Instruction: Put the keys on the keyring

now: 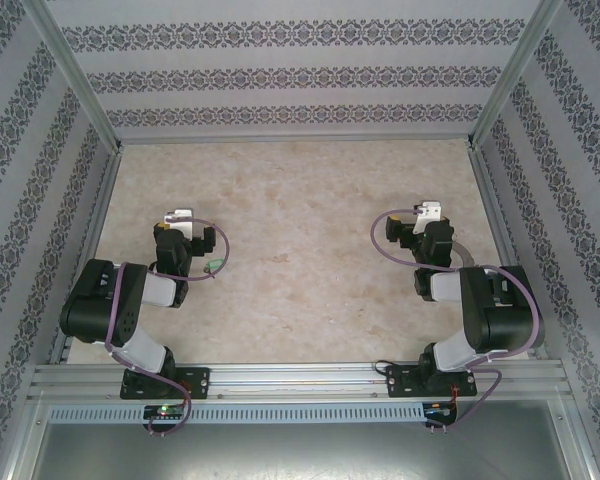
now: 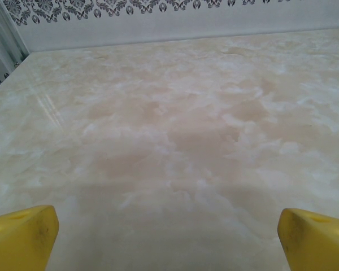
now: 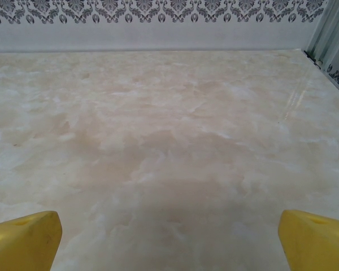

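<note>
One of the keys, a tiny piece with a bright green tag, lies on the marbled table just right of my folded left arm. The keyring is partly hidden under my right wrist. My left gripper sits low over the table at the left. Its yellow fingertips stand far apart, and between them my left gripper holds nothing but bare table. At the right, my right gripper is likewise open. With yellow fingertips wide apart, my right gripper has nothing in it.
Patterned walls on metal frame posts enclose the beige table on three sides. Purple cables loop beside both wrists. The arm bases sit on the rail at the near edge.
</note>
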### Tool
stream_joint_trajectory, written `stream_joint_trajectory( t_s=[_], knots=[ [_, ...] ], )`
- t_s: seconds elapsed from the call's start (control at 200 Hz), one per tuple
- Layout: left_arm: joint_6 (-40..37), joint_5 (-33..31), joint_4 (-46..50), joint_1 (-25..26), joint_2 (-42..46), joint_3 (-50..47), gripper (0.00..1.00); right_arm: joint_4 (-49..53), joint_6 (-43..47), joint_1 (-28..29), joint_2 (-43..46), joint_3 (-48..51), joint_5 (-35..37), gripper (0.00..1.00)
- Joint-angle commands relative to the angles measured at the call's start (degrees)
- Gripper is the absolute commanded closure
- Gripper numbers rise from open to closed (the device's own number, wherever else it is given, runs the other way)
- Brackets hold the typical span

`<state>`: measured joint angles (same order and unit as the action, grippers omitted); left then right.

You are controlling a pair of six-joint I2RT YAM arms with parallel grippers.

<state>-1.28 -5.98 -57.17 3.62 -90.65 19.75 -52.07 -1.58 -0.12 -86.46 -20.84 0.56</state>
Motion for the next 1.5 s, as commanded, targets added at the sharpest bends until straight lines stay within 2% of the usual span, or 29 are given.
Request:
stream_joint_trajectory(
  t_s=[0.0,0.1,0.245,0.375,0.465,0.545,0.624,0.699,0.849,0.969,1.169,1.499],
  knots=[
    [0.08,-0.25,2.95,-0.89,5.09,-0.13,0.00,1.77,-0.57,0.45,6.20,0.71,0.74,0.02],
    [2.10,-1.19,17.55,-0.81,11.70,3.61,0.00,9.84,0.14,1.05,13.36,0.47,2.84,0.02],
    [8.46,-1.54,33.39,-0.30,19.73,8.28,0.00,32.84,-9.05,1.21,24.79,-4.86,8.33,0.02],
    [13.63,4.89,43.91,0.28,27.02,11.39,0.00,51.54,-12.07,0.95,29.80,-11.22,8.90,0.02],
    [22.71,6.61,51.20,0.51,28.38,14.65,0.00,61.42,-11.42,0.20,29.80,-15.59,7.67,0.02],
    [28.84,16.57,55.40,0.64,26.54,18.19,0.00,68.79,-11.55,-1.24,28.20,-20.10,4.33,0.02],
    [32.43,25.48,55.26,2.54,22.95,20.00,0.00,74.54,-10.42,-2.74,24.58,-23.75,1.31,0.02],
    [33.30,29.98,53.37,6.14,20.08,20.49,0.00,79.05,-9.15,-4.09,19.73,-26.77,-0.69,0.02],
    [31.09,30.58,50.96,14.36,18.42,19.95,0.00,84.06,-7.84,-6.56,11.05,-30.60,-3.44,0.02],
    [30.85,32.20,47.36,17.81,18.39,18.15,0.00,86.62,-8.24,-8.08,5.12,-33.46,-6.98,0.02],
    [30.29,34.24,44.06,18.20,19.71,16.84,0.00,86.82,-11.22,-9.11,-1.31,-34.71,-13.96,0.02],
    [29.07,32.02,43.98,18.20,25.23,14.88,0.00,88.05,-11.54,-9.29,-3.38,-34.98,-10.06,0.03]
  ],
)
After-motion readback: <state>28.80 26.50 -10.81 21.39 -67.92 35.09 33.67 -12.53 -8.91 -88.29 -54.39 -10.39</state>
